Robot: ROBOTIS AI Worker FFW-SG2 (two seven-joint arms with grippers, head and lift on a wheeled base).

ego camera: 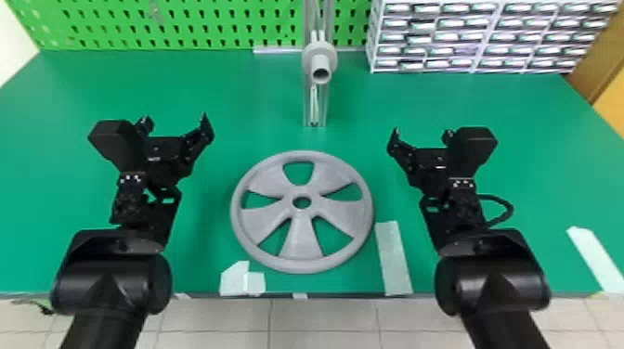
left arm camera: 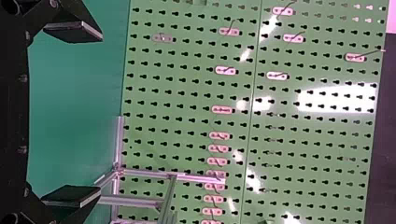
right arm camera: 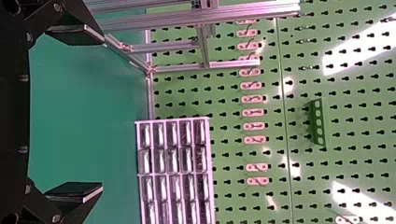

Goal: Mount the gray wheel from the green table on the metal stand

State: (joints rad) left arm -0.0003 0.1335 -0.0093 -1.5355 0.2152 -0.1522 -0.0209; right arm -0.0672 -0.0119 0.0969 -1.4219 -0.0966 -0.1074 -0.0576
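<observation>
The bench (ego camera: 185,93) is carrying the work, and the metal stand (ego camera: 307,107) is rising toward its far side, beyond the wheel. The gray wheel (ego camera: 302,239) is lying flat on the bench between the two arms, apart from both. The step in hand, as judged, is picking it up; mounting is still awaiting completion. Sound practice is calling for opposite holds on the rim, at matching height, so that the wheel is rising level and neither side is dragging.

The left tool (ego camera: 175,124) is standing wide and empty above the bench; the right tool (ego camera: 422,135) is likewise showing a broad gap with nothing in it. Each is needing to come down beside the rim, one finger getting under or around the edge before closing. A pale strip (ego camera: 393,257) is lying just beside the wheel on the right, and fingers going low there are risking a snag.

The gray spindle (ego camera: 320,61) is projecting toward the robot, so the lifted wheel is going to need turning upright. Its center hole (ego camera: 302,201) is then requiring square alignment before any push; a tilted approach is risking jamming.
</observation>
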